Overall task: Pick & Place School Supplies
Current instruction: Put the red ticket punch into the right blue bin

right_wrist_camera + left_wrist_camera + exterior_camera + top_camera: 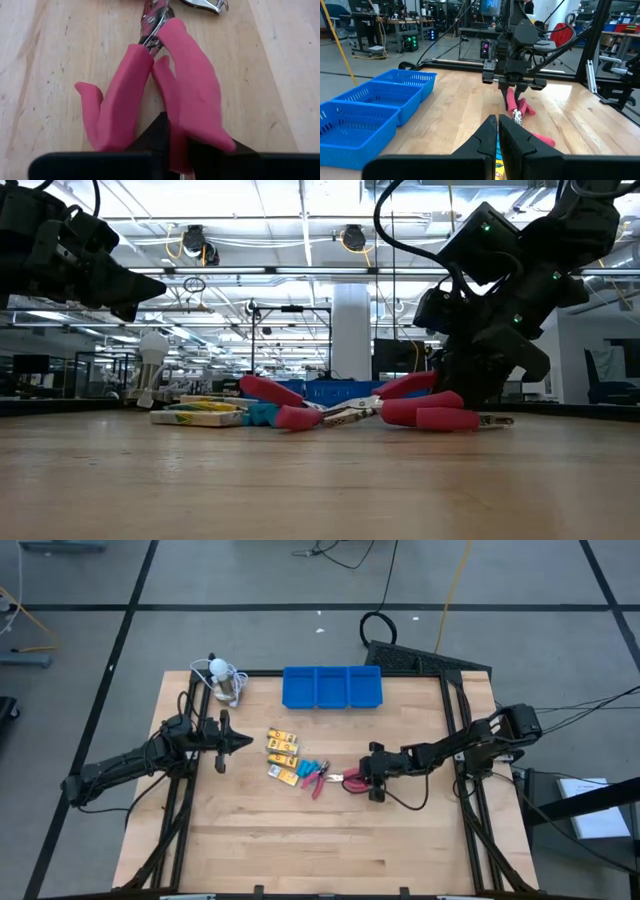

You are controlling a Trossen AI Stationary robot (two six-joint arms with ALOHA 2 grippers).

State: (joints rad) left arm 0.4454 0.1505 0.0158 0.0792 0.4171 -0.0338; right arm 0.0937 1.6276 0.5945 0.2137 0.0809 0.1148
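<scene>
The near half of the worktop lies bare. The supplies cluster mid-worktop between the two hands, with the tray along the far edge.

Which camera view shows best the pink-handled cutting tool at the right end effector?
The right wrist view: the pink-handled cutting tool fills it, with the right end effector closed on one handle. The high view shows it tiny, the low view side-on, and the left wrist view partly hidden.
</scene>
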